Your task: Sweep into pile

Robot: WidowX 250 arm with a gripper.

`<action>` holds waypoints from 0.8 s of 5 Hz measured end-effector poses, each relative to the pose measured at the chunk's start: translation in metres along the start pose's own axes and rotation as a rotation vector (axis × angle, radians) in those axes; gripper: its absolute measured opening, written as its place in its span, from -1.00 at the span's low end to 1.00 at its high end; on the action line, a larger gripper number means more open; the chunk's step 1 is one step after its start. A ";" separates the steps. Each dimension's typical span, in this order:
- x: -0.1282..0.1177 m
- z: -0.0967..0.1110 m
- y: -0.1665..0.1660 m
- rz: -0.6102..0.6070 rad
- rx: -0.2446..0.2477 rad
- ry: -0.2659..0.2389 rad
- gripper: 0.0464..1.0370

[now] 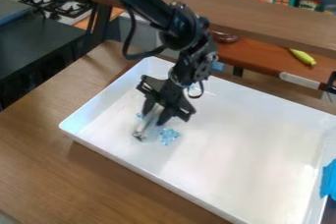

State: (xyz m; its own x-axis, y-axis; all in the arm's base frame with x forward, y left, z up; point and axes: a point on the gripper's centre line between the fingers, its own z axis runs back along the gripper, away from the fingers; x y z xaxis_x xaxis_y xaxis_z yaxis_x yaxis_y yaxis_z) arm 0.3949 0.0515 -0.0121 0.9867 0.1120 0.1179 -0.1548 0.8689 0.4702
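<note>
Tool: I have my claw (154, 116) closed on a pale, narrow sweeping tool (150, 122), tilted, upper part between my fingers, lower end down by the tray floor. Whether that end is bristle or plain edge, I cannot tell. Estimate: light, fairly stiff, a little slick. Best hold is high on the shaft, as now, leaving the low end free to sweep; a loose hold may let it pivot under drag.

Material: a loose patch of small blue bits (169, 136) lies just beside the tool's lower end; a few stray bits (140, 116) sit close by, on the other side of the tool. Estimate: near weightless, dry, quick to skid. Too fine to pinch singly; I should push them low and slowly from the outer side. A fast stroke would probably scatter them. Pile incomplete, in my judgement, while the two groups lie apart.

Surface: below me, a broad white tray (236, 144) with raised walls. The floor looks smooth and somewhat glossy, so little grip for the bits; the walls should stop any runaways. The tray rests on a wood-grained worktop (52, 169). Well apart from me, at the tray's right side, something blue (329, 181), perhaps cloth, overlaps the wall.

Room: beyond the tray wall behind me, a reddish-brown shelf (256, 61) with a yellow-green, banana-like item (302, 57); above it, a wooden beam (249, 16). Farther off, a dark counter (39, 41) and a stove (60, 4).
</note>
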 end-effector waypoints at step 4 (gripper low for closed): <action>-0.010 0.098 -0.010 -0.013 -0.346 -0.103 -0.31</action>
State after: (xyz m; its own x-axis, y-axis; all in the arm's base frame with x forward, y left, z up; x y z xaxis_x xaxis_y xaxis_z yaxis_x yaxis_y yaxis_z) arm 0.3817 -0.0059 0.0677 0.9755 0.0664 0.2099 -0.0992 0.9837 0.1499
